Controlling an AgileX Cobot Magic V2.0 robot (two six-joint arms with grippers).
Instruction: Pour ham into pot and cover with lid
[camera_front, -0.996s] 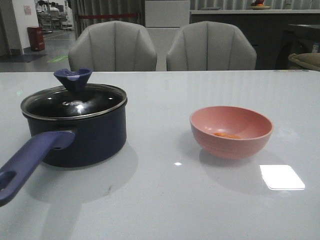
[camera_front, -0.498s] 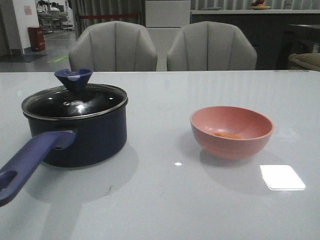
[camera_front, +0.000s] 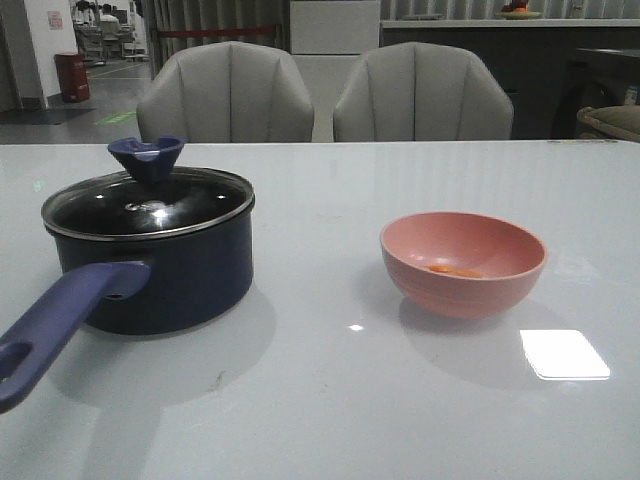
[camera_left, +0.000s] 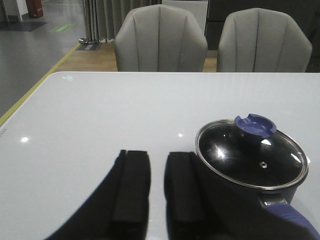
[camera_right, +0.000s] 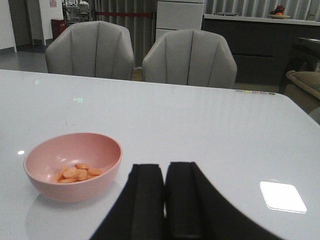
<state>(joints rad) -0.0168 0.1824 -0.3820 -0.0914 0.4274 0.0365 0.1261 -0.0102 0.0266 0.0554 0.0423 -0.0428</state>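
The dark navy pot (camera_front: 170, 285) stands on the left of the table, its long blue handle (camera_front: 60, 320) pointing toward the near left. The glass lid (camera_front: 150, 205) with its blue knob (camera_front: 146, 157) sits on the pot. Several small orange ham (camera_front: 452, 269) slices lie in a pink bowl (camera_front: 463, 285) on the right. Neither gripper shows in the front view. In the left wrist view my left gripper (camera_left: 158, 157) hovers beside the pot (camera_left: 235, 195) and lid (camera_left: 250, 155), slightly open and holding nothing. My right gripper (camera_right: 165, 170) is shut and holds nothing, beside the bowl (camera_right: 73, 187) and ham (camera_right: 76, 173).
Two grey chairs (camera_front: 225, 95) (camera_front: 422, 95) stand behind the table's far edge. A bright light reflection (camera_front: 563, 354) lies on the glossy white table (camera_front: 330, 400) at the near right of the bowl.
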